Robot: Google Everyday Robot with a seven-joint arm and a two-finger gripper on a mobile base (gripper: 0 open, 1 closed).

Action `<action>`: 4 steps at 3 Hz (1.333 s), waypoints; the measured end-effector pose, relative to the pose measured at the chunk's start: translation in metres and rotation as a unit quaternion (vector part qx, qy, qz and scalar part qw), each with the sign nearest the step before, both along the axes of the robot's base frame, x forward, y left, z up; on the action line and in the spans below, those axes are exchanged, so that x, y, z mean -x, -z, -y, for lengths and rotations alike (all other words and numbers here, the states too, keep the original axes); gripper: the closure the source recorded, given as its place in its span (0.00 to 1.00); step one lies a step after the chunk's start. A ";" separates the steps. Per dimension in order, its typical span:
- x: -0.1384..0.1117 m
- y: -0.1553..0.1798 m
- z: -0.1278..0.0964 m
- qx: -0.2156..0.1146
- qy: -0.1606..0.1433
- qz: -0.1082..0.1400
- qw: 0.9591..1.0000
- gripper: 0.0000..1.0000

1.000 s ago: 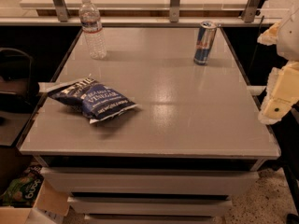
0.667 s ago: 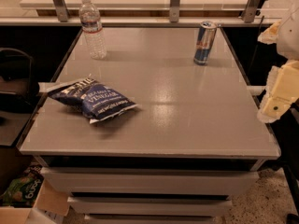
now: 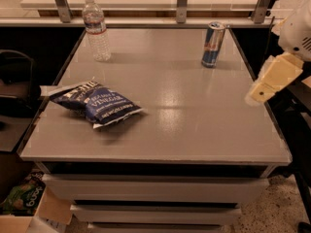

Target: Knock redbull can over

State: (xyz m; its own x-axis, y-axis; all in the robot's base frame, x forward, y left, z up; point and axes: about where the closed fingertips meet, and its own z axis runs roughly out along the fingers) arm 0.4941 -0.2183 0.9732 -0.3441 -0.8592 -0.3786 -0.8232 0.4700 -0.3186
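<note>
The redbull can [image 3: 213, 44] stands upright near the tabletop's [image 3: 194, 130] far-right corner, probably reachable for the claw [image 3: 272, 79] off the right edge. The claw's grip is open and empty.

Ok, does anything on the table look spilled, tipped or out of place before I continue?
Nothing stands out. The redbull can and water bottle stand upright at the back of the table, the chip bag lies flat near the left edge, and the gripper hangs beside the right edge.

Single camera, high front, looking down across table [image 3: 194, 125]; gripper [image 3: 265, 85] at right edge.
</note>
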 end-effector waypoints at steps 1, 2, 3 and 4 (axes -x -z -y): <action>-0.020 0.014 0.004 -0.049 0.050 0.036 0.997 0.00; -0.034 0.038 0.008 -0.102 0.097 0.064 0.988 0.00; -0.050 0.022 0.010 -0.110 0.103 0.108 0.983 0.00; -0.050 0.022 0.010 -0.110 0.103 0.109 0.983 0.00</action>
State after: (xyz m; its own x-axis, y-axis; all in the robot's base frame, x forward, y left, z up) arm 0.5444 -0.2278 0.9515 -0.3925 -0.6687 -0.6315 -0.6270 0.6968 -0.3482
